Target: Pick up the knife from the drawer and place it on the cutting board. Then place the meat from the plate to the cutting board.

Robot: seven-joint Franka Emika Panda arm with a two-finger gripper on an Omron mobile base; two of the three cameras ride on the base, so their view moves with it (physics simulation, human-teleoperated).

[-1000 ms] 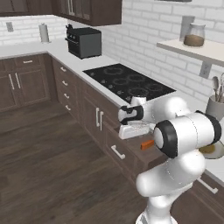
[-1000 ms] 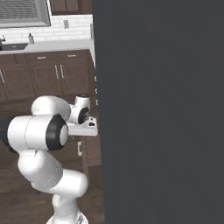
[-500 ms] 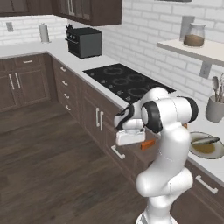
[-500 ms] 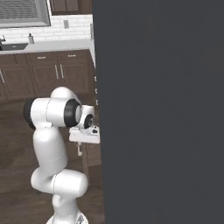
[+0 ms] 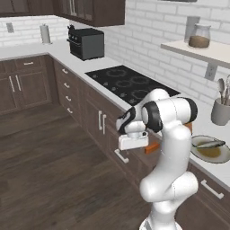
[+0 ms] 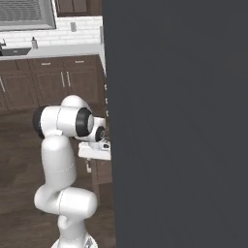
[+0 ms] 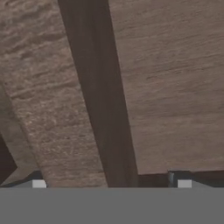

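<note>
Gripper [image 5: 133,146]: on the white arm, held low in front of the cabinet run just past the cooktop [image 5: 128,84]; jaws spread fully apart, holding nothing; hand view looks close onto dark brown wood panels.
Knife [image 5: 151,148]: orange handle part visible just beside the hand, in the open drawer below the worktop; blade hidden by the arm.
Plate [image 5: 212,152]: on the worktop [image 5: 67,60] near its front edge, right of the arm.
Meat [image 5: 207,144]: grey-silver piece lying across the plate.
Utensil pot [image 5: 221,112]: grey, behind the plate by the brick wall.
Toaster oven [image 5: 86,43]: black, far end of the worktop
</note>
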